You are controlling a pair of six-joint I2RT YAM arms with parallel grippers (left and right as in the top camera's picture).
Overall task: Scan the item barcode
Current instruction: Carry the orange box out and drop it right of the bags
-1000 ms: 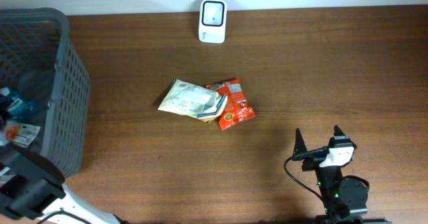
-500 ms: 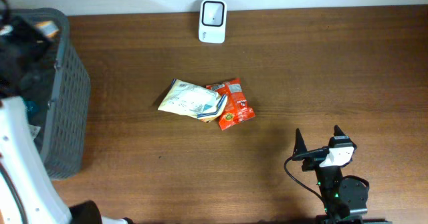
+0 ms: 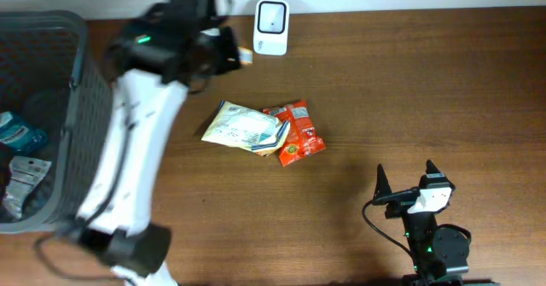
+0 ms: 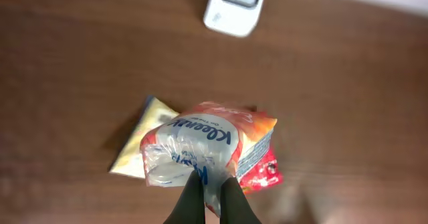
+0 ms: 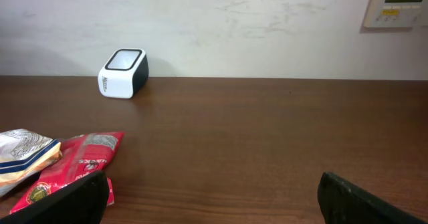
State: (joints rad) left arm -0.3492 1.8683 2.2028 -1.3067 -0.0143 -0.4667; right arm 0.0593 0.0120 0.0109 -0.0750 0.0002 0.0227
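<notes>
Your left end effector (image 4: 211, 184) pinches a pack (image 4: 190, 150) of clear, crinkled plastic with blue Kleenex lettering and white contents. You hold it above the tabletop (image 3: 409, 90) near the far edge, just beside the scanner (image 3: 271, 16). Your right end effector (image 3: 404, 170) stands spread by the near edge.

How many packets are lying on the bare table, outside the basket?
2. A yellow-and-white packet and a red packet overlap near the middle of the table. A third packet is held in the left gripper; the basket holds more, some perhaps hidden.
</notes>
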